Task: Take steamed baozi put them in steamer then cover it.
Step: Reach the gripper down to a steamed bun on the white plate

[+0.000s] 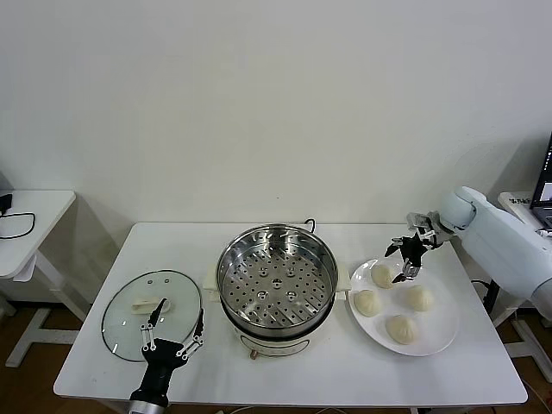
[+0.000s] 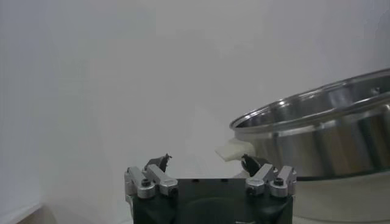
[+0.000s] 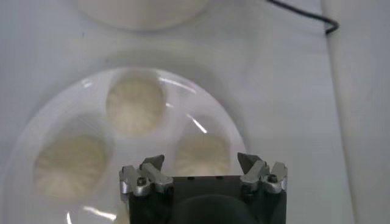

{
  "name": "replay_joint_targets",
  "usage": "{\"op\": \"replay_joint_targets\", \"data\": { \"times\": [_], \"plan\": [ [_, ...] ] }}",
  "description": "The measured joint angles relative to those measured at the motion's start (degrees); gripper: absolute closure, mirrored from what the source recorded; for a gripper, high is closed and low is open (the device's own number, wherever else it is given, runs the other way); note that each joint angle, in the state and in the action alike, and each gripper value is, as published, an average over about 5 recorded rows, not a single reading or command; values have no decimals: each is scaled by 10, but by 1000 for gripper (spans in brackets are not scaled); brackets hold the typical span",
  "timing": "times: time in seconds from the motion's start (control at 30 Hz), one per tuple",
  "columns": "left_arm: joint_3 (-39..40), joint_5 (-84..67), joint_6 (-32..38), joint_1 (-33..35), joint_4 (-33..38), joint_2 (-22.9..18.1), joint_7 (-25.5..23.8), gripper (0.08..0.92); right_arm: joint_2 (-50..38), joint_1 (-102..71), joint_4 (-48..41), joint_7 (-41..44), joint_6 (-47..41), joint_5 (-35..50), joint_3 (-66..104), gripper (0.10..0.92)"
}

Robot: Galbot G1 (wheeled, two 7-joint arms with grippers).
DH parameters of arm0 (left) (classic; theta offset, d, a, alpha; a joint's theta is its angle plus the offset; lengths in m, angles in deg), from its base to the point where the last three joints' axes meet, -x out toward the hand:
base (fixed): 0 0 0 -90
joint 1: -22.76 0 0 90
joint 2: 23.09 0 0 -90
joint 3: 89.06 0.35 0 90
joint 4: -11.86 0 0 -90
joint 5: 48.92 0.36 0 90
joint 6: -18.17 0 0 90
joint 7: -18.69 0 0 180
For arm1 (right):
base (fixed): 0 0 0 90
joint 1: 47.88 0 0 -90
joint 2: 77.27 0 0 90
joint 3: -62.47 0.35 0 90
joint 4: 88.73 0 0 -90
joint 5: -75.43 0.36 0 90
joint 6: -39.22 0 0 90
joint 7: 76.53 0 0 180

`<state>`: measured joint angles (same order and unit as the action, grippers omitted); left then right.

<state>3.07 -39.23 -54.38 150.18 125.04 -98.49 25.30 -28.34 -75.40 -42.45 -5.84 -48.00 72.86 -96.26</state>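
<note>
The steamer [image 1: 276, 280], a shiny steel pot with a perforated tray, stands uncovered at the table's middle. Its side also shows at the right of the left wrist view. The glass cover [image 1: 142, 315] lies flat to its left. My left gripper [image 1: 175, 332] hovers open at the cover's near right edge, holding nothing. Several steamed baozi lie on a white plate [image 1: 442, 332] to the right. My right gripper [image 1: 405, 259] hangs open above the plate's far side, over one baozi [image 1: 382, 275]. The right wrist view has my right gripper [image 3: 200, 158] empty above a baozi [image 3: 201, 149].
A white side table [image 1: 26, 216] carrying a black cable stands off to the left. More equipment sits past the table's right edge. A black cord [image 3: 304, 15] runs behind the steamer. Bare tabletop [image 1: 345, 379] lies in front of the steamer.
</note>
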Motion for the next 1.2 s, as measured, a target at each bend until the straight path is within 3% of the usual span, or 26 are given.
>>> {"op": "replay_joint_targets", "data": {
  "times": [0.63, 0.9, 1.2],
  "plan": [
    [-2, 0, 0, -3, -6, 0, 4, 177, 50, -21, -51, -40, 28, -63, -3, 210],
    [-2, 0, 0, -3, -6, -1, 5, 177, 50, -21, -49, -47, 34, -68, -7, 362],
    [-1, 0, -1, -5, -3, 1, 6, 177, 32, 7, -1, -36, 58, -70, -19, 389]
  ]
}}
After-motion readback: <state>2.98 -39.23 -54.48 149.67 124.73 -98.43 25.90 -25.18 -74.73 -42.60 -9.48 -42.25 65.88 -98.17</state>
